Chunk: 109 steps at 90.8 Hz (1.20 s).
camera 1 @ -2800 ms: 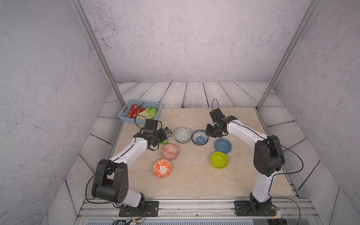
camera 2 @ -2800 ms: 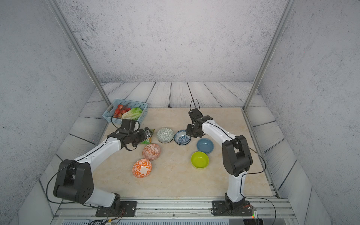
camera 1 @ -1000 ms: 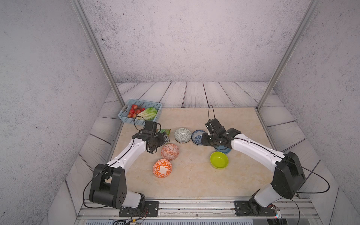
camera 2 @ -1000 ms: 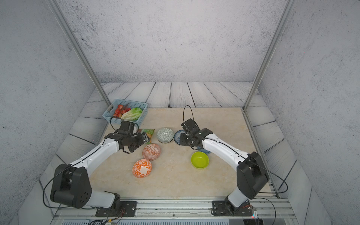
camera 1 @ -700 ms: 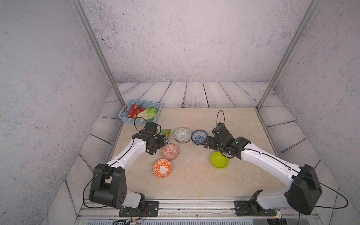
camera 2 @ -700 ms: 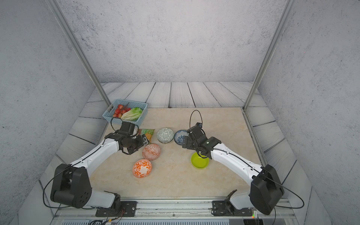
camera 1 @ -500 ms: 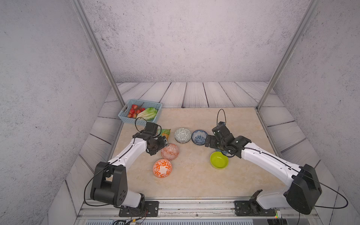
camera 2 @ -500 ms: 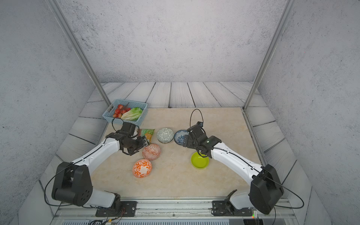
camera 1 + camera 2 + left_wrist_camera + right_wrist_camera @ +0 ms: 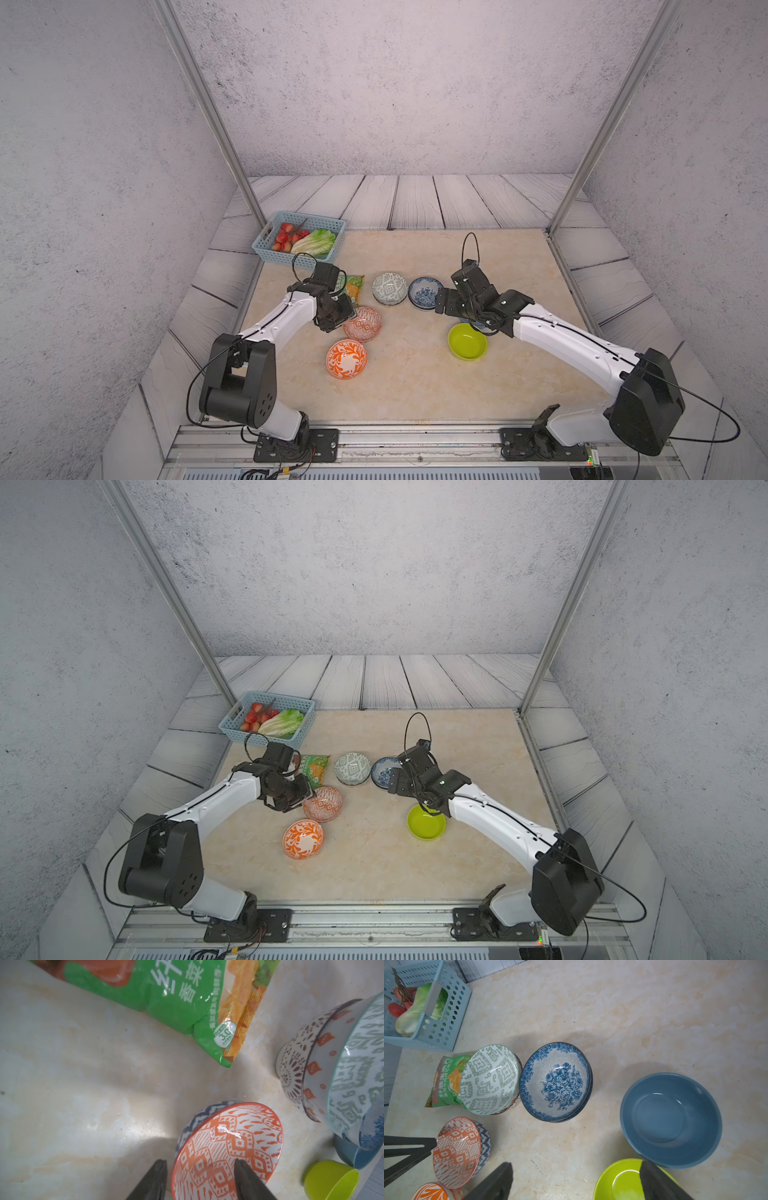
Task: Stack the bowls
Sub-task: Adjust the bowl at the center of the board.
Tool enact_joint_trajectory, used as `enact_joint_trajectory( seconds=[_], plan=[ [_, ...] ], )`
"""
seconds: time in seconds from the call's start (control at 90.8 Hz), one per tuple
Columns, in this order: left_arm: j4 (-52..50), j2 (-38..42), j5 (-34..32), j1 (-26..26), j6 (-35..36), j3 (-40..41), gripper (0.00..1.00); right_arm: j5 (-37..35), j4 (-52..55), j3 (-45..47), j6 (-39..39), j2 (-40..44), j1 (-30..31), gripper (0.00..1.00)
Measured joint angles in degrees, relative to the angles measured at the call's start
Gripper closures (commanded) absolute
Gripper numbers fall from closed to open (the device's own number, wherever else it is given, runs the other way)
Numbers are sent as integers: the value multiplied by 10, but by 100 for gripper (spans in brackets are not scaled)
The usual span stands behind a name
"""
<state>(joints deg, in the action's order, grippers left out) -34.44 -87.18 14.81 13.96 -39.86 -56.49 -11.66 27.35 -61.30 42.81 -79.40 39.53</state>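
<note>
- L tool (image 9: 199, 1169) was not clamped yet: jaws apart, astride the rim of the orange diamond bowl (image 9: 226, 1151), one finger inside, one outside w/ a sliver of gap.
- That bowl sat nested in a blue zigzag bowl (image 9: 193, 1120) on the bench (image 9: 83, 1084), just beside the orange floral bowl (image 9: 346, 359).
- R tool (image 9: 575, 1164) was released, jaws wide, nothing btwn them. One finger hung over the lime bowl (image 9: 618, 1180), w/ the plain blue bowl (image 9: 670, 1120) just beyond.
- Other piles: grey-green bowl (image 9: 490, 1079) sat inside a lattice bowl (image 9: 301, 1072). Blue floral bowl (image 9: 556, 1082) sat on what looked like a second one, only its rim showing.
- Risk 1: a rim pinch on glaze is a thin hold. If L closes off-centre, the bowl prob tilts or slips out on the lift.
- Risk 2: the nested fit could drag the zigzag bowl up w/ it, then drop it.
- Risk 3: if R descends w/o re-centring, that finger could clip the lime rim and shove it into the plain blue one.
- Risk 4: snack bag (image 9: 166, 1001) lay right by the grey-green pile, so a carry that way could snag it.
- Both tools sat near bench centre, so crossing paths = collision chance.
</note>
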Motion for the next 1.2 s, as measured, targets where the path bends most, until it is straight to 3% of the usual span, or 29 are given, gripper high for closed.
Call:
enact_joint_trajectory(
  seconds=[0.198,0.738,1.2],
  plan=[
    [4,-8,0,1,0,0,48,4,-3,4,0,0,0,4],
    [2,-10,-6,5,-2,2,69,10,-6,10,-4,0,0,5],
    [-1,-12,-3,29,8,8,97,10,-10,12,-9,0,0,6]
  ],
)
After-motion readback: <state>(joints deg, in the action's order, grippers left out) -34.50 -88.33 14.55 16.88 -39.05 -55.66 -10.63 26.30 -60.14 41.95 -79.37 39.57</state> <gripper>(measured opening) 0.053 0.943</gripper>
